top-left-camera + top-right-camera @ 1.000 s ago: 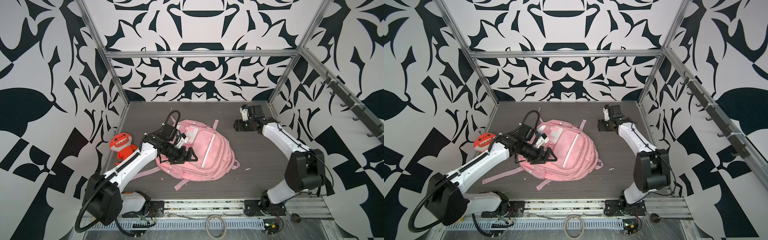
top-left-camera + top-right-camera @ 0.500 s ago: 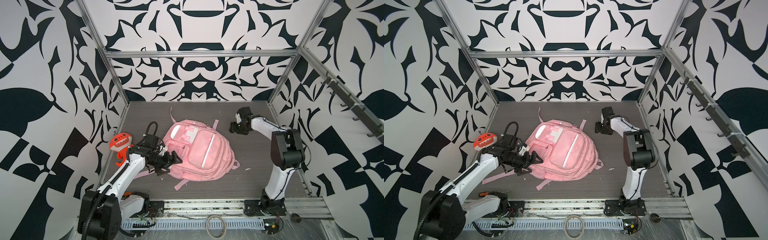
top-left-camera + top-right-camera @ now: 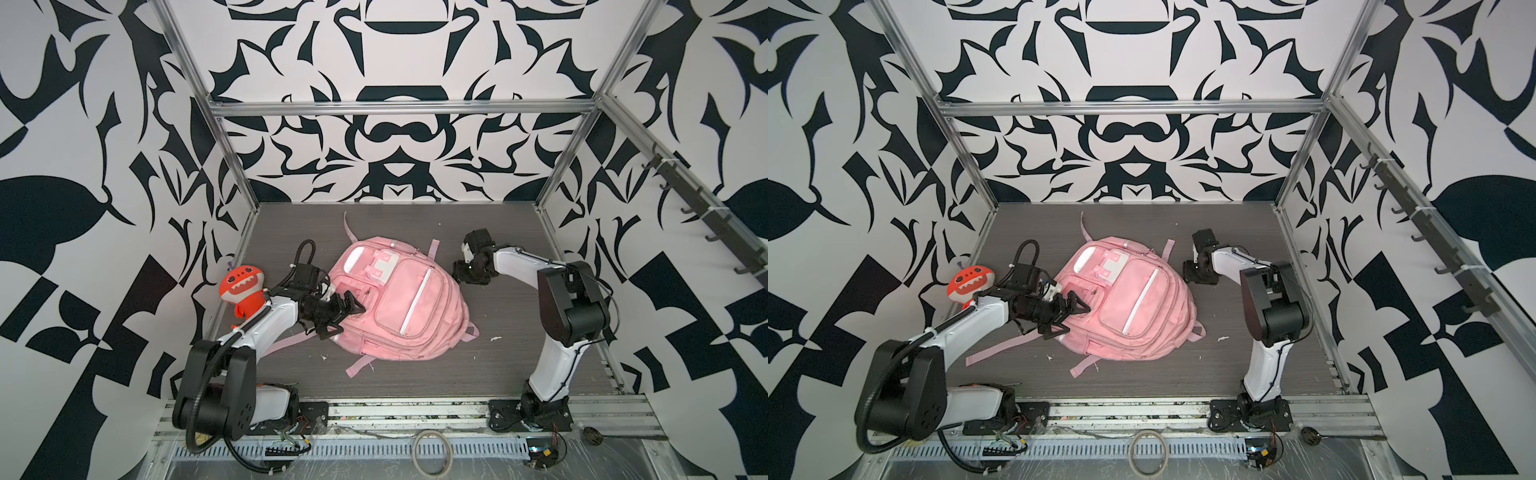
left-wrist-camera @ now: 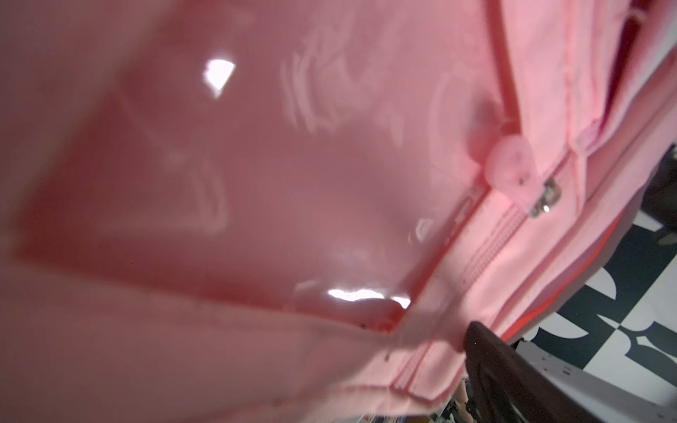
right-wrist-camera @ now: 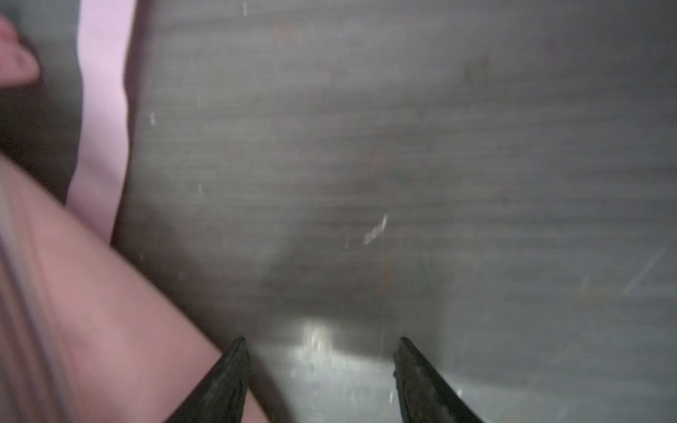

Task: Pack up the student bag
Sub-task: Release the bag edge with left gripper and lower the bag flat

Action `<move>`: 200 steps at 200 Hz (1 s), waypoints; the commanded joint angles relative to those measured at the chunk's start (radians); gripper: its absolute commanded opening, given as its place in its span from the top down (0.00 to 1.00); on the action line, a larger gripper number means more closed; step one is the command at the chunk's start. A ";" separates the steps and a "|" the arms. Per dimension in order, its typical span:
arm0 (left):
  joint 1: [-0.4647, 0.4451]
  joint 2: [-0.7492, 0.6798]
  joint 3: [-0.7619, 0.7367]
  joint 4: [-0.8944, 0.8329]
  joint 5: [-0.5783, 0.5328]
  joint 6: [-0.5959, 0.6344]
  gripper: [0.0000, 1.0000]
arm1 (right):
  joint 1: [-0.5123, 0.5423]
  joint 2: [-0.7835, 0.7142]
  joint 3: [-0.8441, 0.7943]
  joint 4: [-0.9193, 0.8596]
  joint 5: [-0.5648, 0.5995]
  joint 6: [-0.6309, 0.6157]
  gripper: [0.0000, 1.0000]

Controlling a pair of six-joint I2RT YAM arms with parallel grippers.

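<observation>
The student bag (image 3: 407, 307) lies front-up on the dark table (image 3: 519, 353). At its left edge the left gripper (image 3: 347, 318) gapes wide over a front pocket, while the right gripper (image 5: 322, 342), beside the bag's top right corner, is parted and empty. This looks like repositioning the bag, so the next move is to grip its edges.

student bag (image 3: 415, 316): pink | plush toy (image 3: 241, 286): orange-red | walls (image 3: 395, 137): black-white pattern

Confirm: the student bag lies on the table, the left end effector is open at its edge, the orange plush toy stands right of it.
Wrong side: both top views show the orange plush toy left of the student bag. The rest holds: bag on the table, left end effector open at its edge.
</observation>
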 commanded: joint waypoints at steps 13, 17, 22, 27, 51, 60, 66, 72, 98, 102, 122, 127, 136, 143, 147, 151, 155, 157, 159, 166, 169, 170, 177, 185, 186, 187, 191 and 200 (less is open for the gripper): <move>0.005 0.136 0.114 0.184 -0.008 0.038 0.01 | 0.017 -0.136 -0.141 0.050 -0.029 0.066 0.36; 0.005 0.156 0.135 0.185 -0.009 0.046 0.01 | 0.021 -0.150 -0.153 0.053 -0.027 0.070 0.37; 0.005 0.178 0.161 0.187 -0.011 0.056 0.01 | 0.027 -0.166 -0.165 0.055 -0.027 0.075 0.37; 0.006 0.200 0.188 0.190 -0.012 0.063 0.01 | 0.033 -0.180 -0.176 0.056 -0.025 0.078 0.37; 0.005 0.307 0.311 0.209 -0.010 0.079 0.00 | 0.069 -0.233 -0.213 0.051 -0.012 0.100 0.38; 0.005 0.350 0.364 0.215 -0.008 0.078 0.01 | 0.079 -0.247 -0.223 0.052 -0.005 0.111 0.38; 0.005 0.377 0.394 0.221 -0.004 0.078 0.01 | 0.084 -0.254 -0.228 0.055 -0.003 0.119 0.38; 0.005 0.403 0.423 0.228 0.000 0.076 0.00 | 0.088 -0.258 -0.232 0.058 -0.002 0.124 0.38; 0.005 0.489 0.532 0.252 0.009 0.091 0.01 | 0.103 -0.262 -0.220 0.061 0.001 0.138 0.39; 0.004 0.502 0.550 0.251 0.013 0.099 0.01 | 0.106 -0.262 -0.216 0.061 0.001 0.138 0.39; 0.005 0.559 0.651 0.190 0.023 0.141 0.01 | 0.113 -0.264 -0.199 0.054 0.003 0.139 0.39; 0.004 0.567 0.669 0.170 0.023 0.150 0.01 | 0.113 -0.266 -0.194 0.050 0.004 0.141 0.39; 0.005 0.571 0.679 0.156 0.023 0.156 0.00 | 0.113 -0.273 -0.194 0.044 0.007 0.144 0.39; 0.006 0.566 0.674 0.158 0.023 0.156 0.01 | 0.113 -0.283 -0.199 0.042 0.009 0.147 0.39; 0.006 0.562 0.668 0.163 0.024 0.157 0.01 | 0.113 -0.291 -0.203 0.041 0.010 0.148 0.39; 0.006 0.558 0.660 0.167 0.027 0.156 0.01 | 0.114 -0.298 -0.206 0.041 0.010 0.150 0.39; 0.007 0.553 0.652 0.173 0.028 0.155 0.00 | 0.115 -0.305 -0.211 0.039 0.011 0.151 0.39; 0.007 0.551 0.649 0.175 0.029 0.154 0.01 | 0.115 -0.309 -0.214 0.039 0.012 0.152 0.39; 0.007 0.548 0.645 0.176 0.029 0.154 0.01 | 0.115 -0.313 -0.216 0.038 0.012 0.152 0.39; 0.006 0.538 0.632 0.180 0.029 0.152 0.01 | 0.113 -0.328 -0.225 0.034 0.015 0.156 0.39; 0.006 0.533 0.628 0.182 0.028 0.151 0.01 | 0.114 -0.335 -0.229 0.032 0.016 0.158 0.39; 0.006 0.531 0.626 0.183 0.028 0.151 0.01 | 0.115 -0.337 -0.231 0.032 0.016 0.159 0.39; 0.007 0.517 0.613 0.185 0.026 0.151 0.01 | 0.115 -0.354 -0.241 0.030 0.017 0.164 0.39; 0.007 0.501 0.602 0.185 0.024 0.153 0.00 | 0.116 -0.373 -0.256 0.030 0.014 0.169 0.40; 0.007 0.499 0.601 0.186 0.024 0.153 0.00 | 0.116 -0.375 -0.258 0.030 0.014 0.169 0.40; 0.007 0.497 0.600 0.185 0.024 0.153 0.01 | 0.116 -0.376 -0.260 0.030 0.014 0.171 0.40; 0.006 0.490 0.596 0.184 0.023 0.153 0.01 | 0.116 -0.386 -0.267 0.031 0.012 0.174 0.39; 0.006 0.469 0.586 0.171 0.018 0.161 0.01 | 0.117 -0.403 -0.282 0.032 0.010 0.180 0.40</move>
